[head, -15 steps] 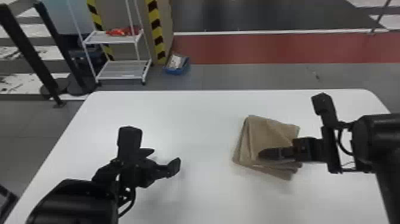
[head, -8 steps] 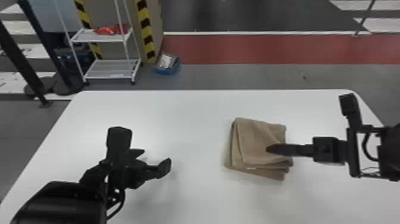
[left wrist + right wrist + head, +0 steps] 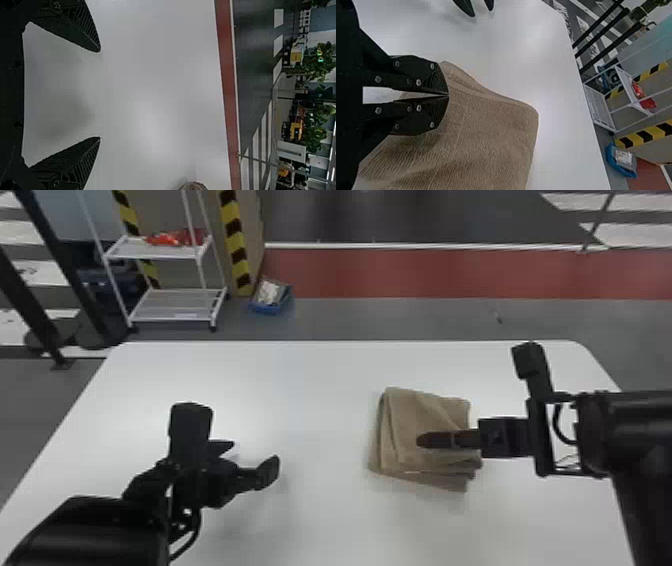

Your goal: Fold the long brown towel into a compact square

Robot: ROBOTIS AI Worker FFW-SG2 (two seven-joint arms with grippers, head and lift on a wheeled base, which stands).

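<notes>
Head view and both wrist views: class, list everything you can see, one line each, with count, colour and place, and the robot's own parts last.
towel: one, brown, folded on the table's right half
table: one, white, before the robot
rack: one, white, beyond the table, left
red item: at least one, red, rack's upper shelf
container: one, blue, floor beside the rack
striped bands: several, yellow and black, around the rack
posts: at least two, black, far left
floor strip: one, red, beyond the table
plants: several, green, far background
left hand: one, black, open over the table
right hand: one, black, closed, at the towel
</notes>
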